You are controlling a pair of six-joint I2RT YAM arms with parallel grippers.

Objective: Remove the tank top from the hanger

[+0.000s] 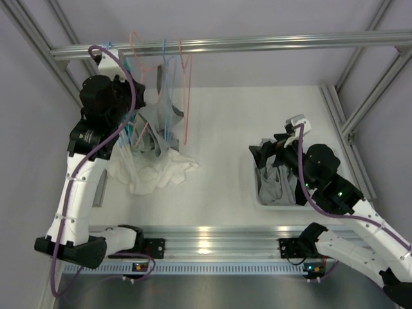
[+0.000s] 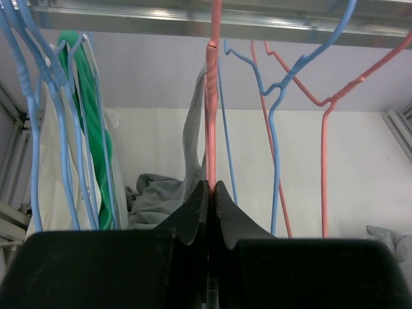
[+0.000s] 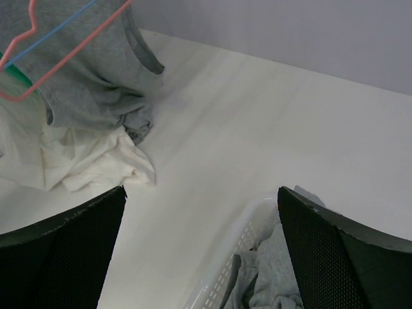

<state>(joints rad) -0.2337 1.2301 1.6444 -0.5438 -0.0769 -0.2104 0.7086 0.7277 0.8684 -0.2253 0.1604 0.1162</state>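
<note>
- The left gripper (image 2: 209,193) is in the upper left of the top view, up near the metal rail (image 1: 257,44).
- Its two fingers are pressed together. They pinch the wire of a pink hanger (image 2: 211,116).
- The grey tank top (image 1: 154,122) is on that hanger. One strap lies over the pink wire, just above the fingers.
- The bottom of the tank top is bunched up on the table. It touches a pile of white cloth (image 1: 158,172).
- Blue hangers (image 2: 274,167) and more pink ones hang from the rail beside it. A green cloth (image 2: 90,116) hangs at the left of the wrist view.
- The right gripper (image 3: 203,251) is on the right side of the top view, well apart from the tank top.
- Its fingers are spread wide and hold nothing.
- It hangs over the edge of a white basket (image 1: 256,190) with grey clothes inside.
</note>
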